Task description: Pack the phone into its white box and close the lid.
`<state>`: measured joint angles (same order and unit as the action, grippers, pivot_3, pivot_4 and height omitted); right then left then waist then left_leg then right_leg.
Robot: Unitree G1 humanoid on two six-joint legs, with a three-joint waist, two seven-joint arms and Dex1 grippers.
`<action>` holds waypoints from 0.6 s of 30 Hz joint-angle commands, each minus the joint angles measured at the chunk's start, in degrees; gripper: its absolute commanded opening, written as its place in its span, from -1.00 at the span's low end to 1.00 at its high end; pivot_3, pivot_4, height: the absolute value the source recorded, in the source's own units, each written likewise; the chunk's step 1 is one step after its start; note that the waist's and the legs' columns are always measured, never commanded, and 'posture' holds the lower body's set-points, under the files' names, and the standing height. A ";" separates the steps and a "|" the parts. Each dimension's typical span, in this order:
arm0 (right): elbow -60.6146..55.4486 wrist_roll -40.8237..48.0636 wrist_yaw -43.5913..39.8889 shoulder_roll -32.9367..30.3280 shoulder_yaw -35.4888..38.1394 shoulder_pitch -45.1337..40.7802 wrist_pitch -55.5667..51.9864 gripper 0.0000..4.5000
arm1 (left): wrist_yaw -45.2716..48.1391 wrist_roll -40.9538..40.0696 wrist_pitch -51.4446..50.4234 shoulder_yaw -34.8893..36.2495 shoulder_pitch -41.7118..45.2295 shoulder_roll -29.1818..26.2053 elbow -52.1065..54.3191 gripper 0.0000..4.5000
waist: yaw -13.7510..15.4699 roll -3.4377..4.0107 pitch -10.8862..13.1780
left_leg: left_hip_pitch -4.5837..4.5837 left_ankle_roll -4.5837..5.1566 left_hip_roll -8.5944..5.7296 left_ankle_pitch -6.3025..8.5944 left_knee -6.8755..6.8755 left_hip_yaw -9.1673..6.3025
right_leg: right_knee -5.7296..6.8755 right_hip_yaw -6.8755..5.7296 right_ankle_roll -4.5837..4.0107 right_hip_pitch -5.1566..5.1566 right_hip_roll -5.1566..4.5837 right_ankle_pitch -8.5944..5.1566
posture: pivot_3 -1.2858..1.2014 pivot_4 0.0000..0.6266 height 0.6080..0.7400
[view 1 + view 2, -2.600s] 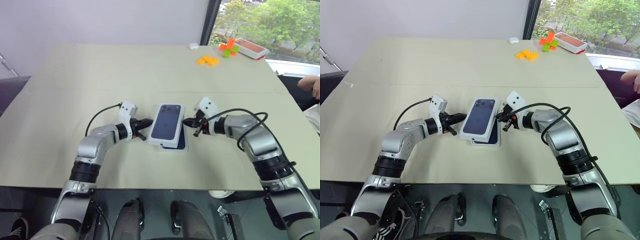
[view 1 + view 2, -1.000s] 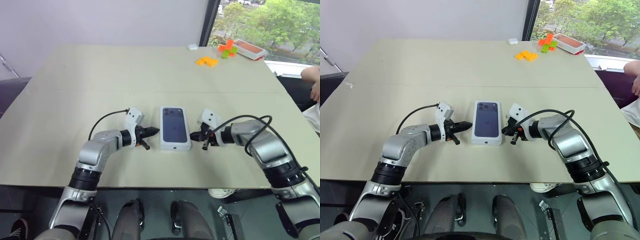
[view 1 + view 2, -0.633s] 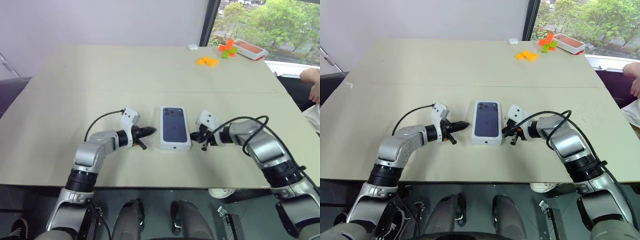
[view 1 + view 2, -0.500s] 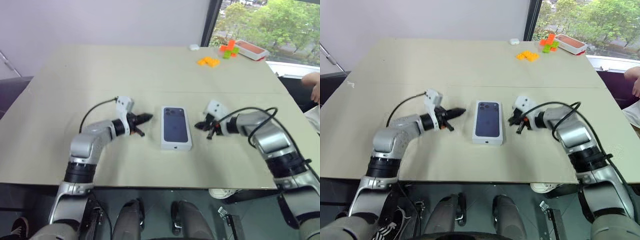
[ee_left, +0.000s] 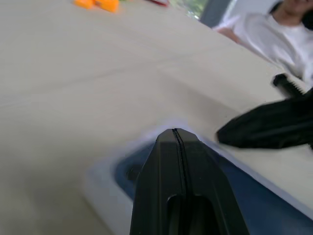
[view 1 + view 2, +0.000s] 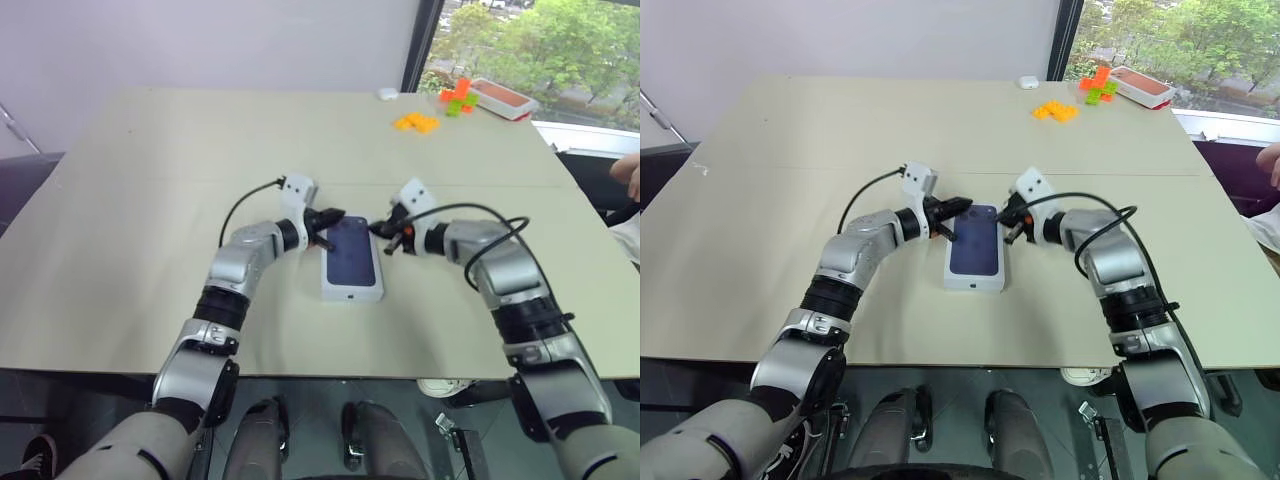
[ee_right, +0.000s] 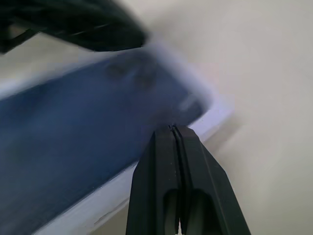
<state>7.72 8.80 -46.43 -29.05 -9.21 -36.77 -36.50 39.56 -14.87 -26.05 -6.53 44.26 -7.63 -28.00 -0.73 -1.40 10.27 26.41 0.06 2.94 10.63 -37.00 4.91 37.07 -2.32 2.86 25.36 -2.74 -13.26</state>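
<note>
- Looking down, you see the lid (image 6: 352,259) on the table (image 6: 150,180), lying lengthwise away from you.
- Your left gripper (image 6: 333,219) and right gripper (image 6: 378,229), both clenched and empty, sit over its far end, equally near.

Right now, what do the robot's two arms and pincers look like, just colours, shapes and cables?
Both arms are built of rounded silver-grey shells joined by black ribbed rings. Each wrist carries a small white box-shaped block, and a black cable loops from it back along the forearm. The left pincer and the right pincer each have two slim black fingers tapering to a point, with a small orange-red spot near the base.
</note>
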 commanded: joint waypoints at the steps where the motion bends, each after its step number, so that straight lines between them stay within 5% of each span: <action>1: -6.35 1.66 -4.93 -2.89 -2.51 3.00 -3.14 -0.98 | 4.31 1.12 -3.61 -2.98 -1.91 -2.62 3.25 -1.00 | -0.03 0.00 -0.01 | 0.00 0.00 0.02 0.00 -0.01 -0.02 | 0.00 0.00 -0.07 -0.01 0.01 -0.03 | 0.03 -0.52 1.00; 18: -11.58 5.73 -10.77 -6.25 -2.67 4.48 -6.27 -0.98 | 10.42 -1.84 -11.68 -2.34 -10.32 -10.95 18.61 -1.00 | -0.03 0.04 -0.05 | -0.65 -0.21 0.21 0.14 0.32 0.00 | -0.28 0.07 -0.28 -0.48 -0.30 -0.09 | 0.03 -0.52 1.00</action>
<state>-3.31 13.85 -58.06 -35.78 -12.85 -31.89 -43.07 51.27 -16.67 -37.86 -9.83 34.36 -18.54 -9.00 -0.76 -1.36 10.22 25.75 -0.15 3.10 10.76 -36.57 4.91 36.75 -2.25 2.58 24.88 -3.08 -13.35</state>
